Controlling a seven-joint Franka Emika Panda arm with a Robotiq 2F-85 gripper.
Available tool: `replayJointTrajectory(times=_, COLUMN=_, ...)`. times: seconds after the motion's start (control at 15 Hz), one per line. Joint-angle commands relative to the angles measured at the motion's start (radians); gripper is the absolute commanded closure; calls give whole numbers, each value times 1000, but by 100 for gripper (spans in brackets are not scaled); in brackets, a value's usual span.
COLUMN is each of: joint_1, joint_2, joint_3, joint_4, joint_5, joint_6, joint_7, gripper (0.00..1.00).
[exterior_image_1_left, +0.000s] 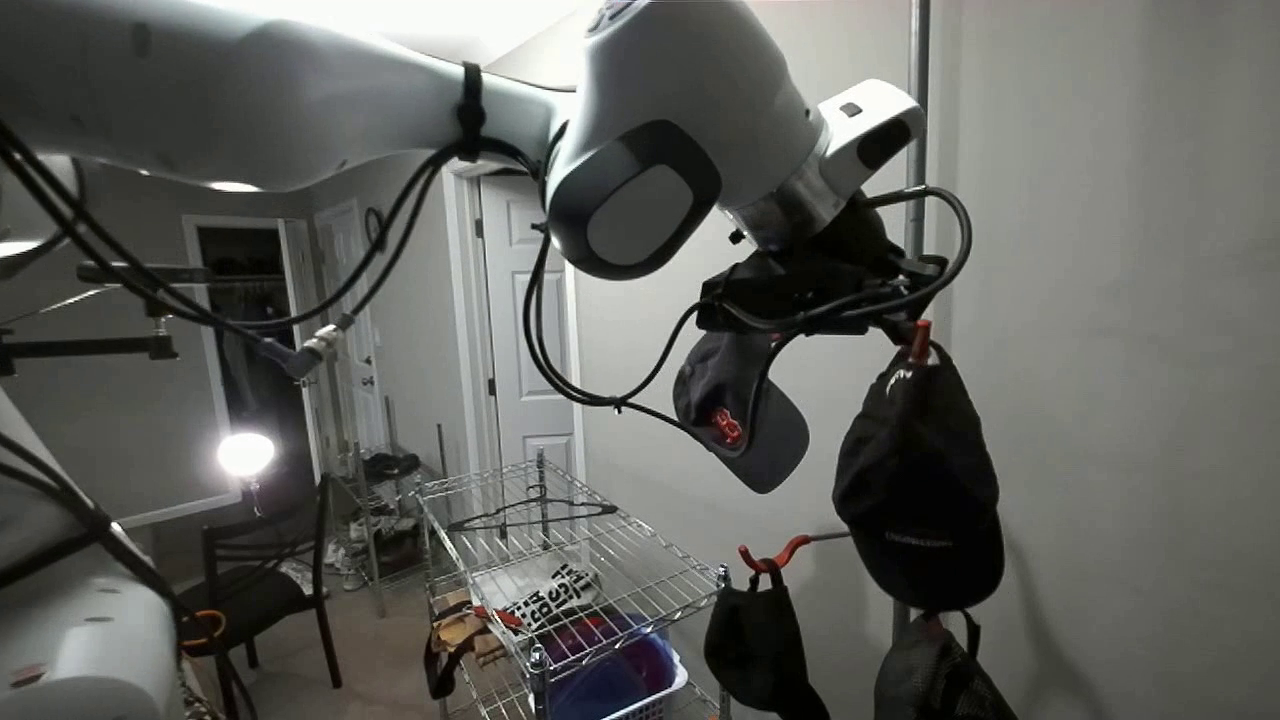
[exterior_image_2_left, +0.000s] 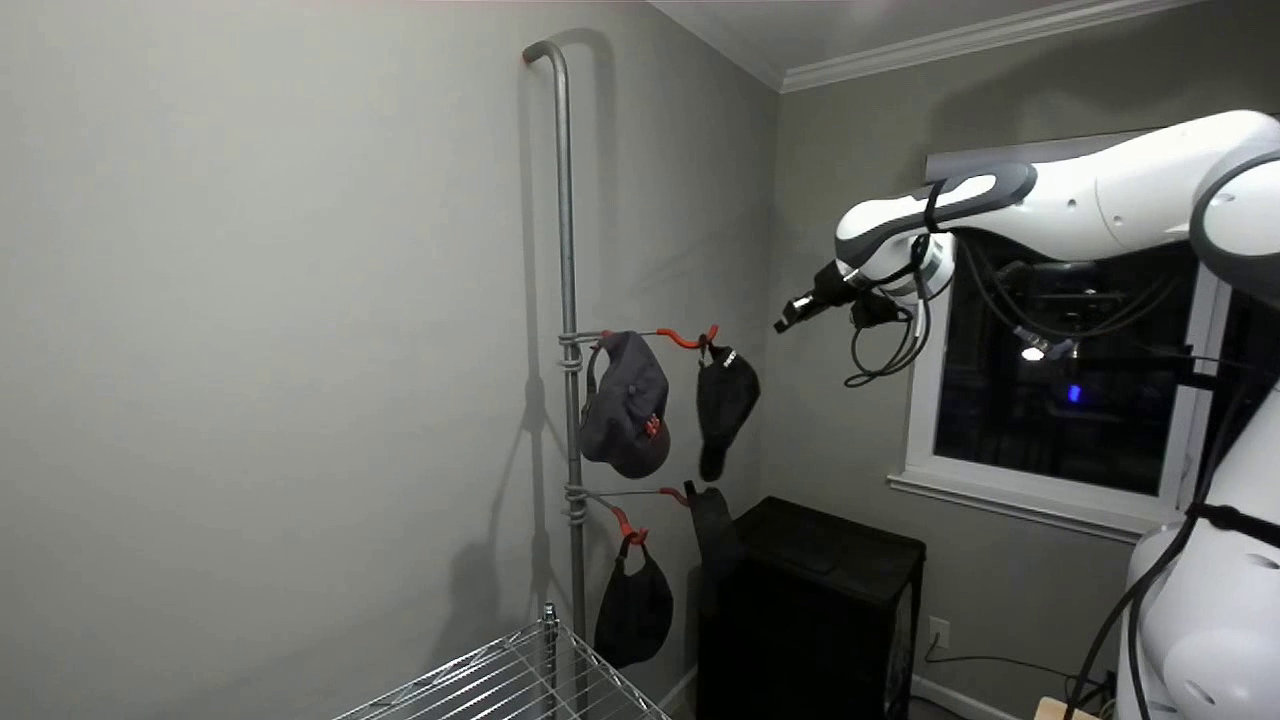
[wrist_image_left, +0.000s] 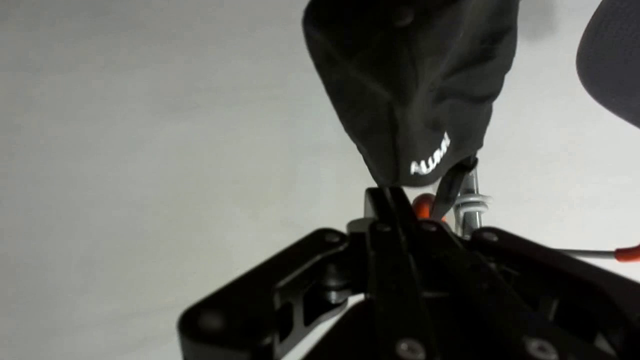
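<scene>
Fingers (wrist_image_left: 401, 210) together beside a hanging black cap (exterior_image_2_left: 730, 398)

We see the gripper (exterior_image_2_left: 784, 326) with its fingers together, nothing visible between them. In the wrist view the cap lies at twelve o'clock from the fingertips, which overlap its edge there; an exterior view shows a gap, with the cap near, at seven o'clock from them, so we take them as apart. It hangs by its strap (wrist_image_left: 450, 190) on an orange hook (exterior_image_2_left: 690, 341), which sits at nine o'clock from the fingertips in that exterior view. Farther off, at eight o'clock, a gray cap (exterior_image_2_left: 625, 405) hangs near the pole (exterior_image_2_left: 567, 250).

We expect the black cap to be light, its crown (wrist_image_left: 400, 95) soft enough to fold under a pinch, its bill (exterior_image_2_left: 711, 462) stiffer. The cloth should not slip easily, and nothing looks fragile. Hung from one loop, it would probably swing or twist if nudged. We would take hold of the edge by the white lettering (wrist_image_left: 431, 159), close to the strap, one finger on each face. The bill, at six o'clock on the cap, seems firmer but lies farther from the hook.
</scene>
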Motion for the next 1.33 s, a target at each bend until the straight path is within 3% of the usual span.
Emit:
replayJointTrajectory(times=0.0, joint_1=-85, joint_2=-116, joint_3=75, joint_4=-70, joint_5=-21, joint_6=-29, joint_7=28, gripper=96)
replayJointTrajectory(times=0.13, joint_1=-107, joint_2=-158, joint_3=91, joint_4=-92, joint_5=-28, joint_6=-46, joint_7=33, gripper=95)
replayJointTrajectory(times=0.2, joint_1=-114, joint_2=-170, joint_3=97, joint_4=-99, joint_5=-33, joint_6=-54, joint_7=38, gripper=70)
replayJointTrajectory(times=0.33, joint_1=-107, joint_2=-182, joint_3=95, joint_4=-111, joint_5=-29, joint_6=-57, joint_7=19, gripper=63)
replayJointTrajectory(times=1.0, joint_1=-24, joint_2=-51, joint_3=95, joint_4=-143, joint_5=19, joint_6=12, joint_7=-3, gripper=2)
replayJointTrajectory(times=1.27, joint_1=-29, joint_2=23, joint_3=131, joint_4=-128, joint_5=12, joint_6=69, joint_7=16, gripper=0)
